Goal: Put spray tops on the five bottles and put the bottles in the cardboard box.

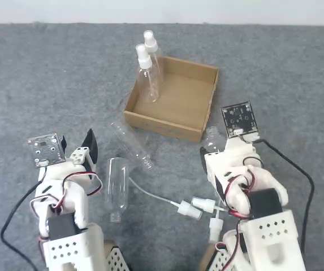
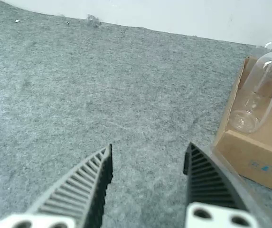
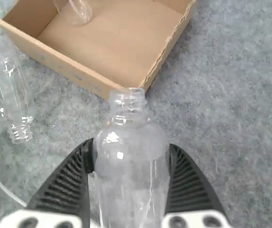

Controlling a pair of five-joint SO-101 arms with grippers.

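an uncapped bottle (image 3: pixel 129 164) is clamped by the right gripper (image 3: pixel 131 151), neck pointed up-frame at the cardboard box (image 1: pixel 167 126); the left gripper (image 2: pixel 150 146) is seen open.

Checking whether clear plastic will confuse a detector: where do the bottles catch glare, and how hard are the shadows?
Right wrist view: small white glints on the shoulder of the open bottle in the right tool. Left wrist view: pale sheen along the standing bottle in the cardboard box. High view: shadows soft, no hard edges.
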